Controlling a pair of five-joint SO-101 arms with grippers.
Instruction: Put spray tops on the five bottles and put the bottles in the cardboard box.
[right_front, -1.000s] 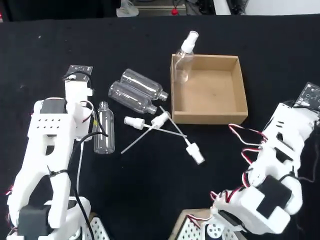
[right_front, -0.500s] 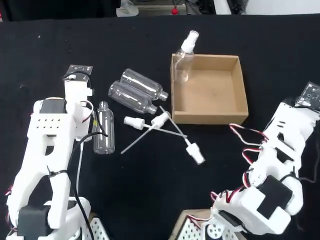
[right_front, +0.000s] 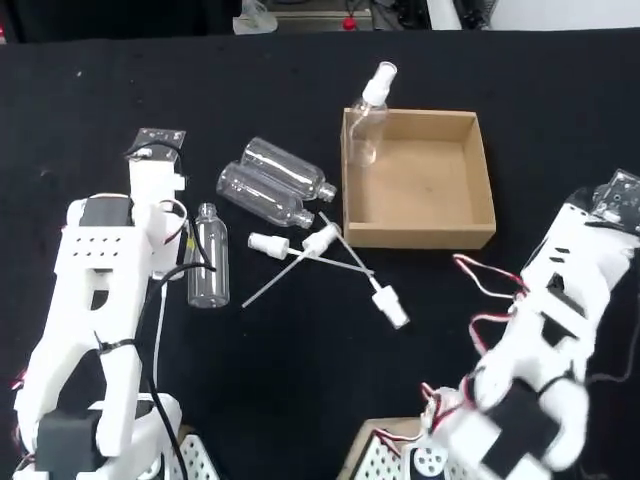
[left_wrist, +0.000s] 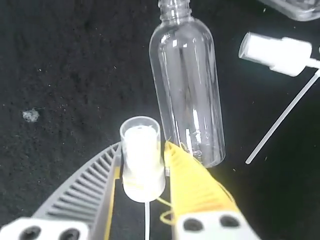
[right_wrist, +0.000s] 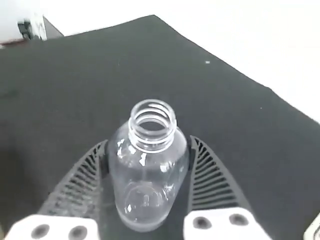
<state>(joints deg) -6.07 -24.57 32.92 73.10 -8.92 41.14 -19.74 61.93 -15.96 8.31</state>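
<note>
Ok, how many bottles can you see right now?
5. Two bottles lie side by side left of the cardboard box, a third bottle lies beside the left arm, a capped bottle leans in the box's corner, and an open bottle sits in the right gripper.

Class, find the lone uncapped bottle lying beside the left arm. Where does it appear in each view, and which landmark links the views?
High view: the lone bottle lies flat beside the left arm.
Left wrist view: the lone bottle lies just beyond the left gripper, which clamps a spray top.
Right wrist view: a different bottle, clamped in the right gripper.
Shared landmark: the loose spray top beside it, in high and left wrist views.
</note>
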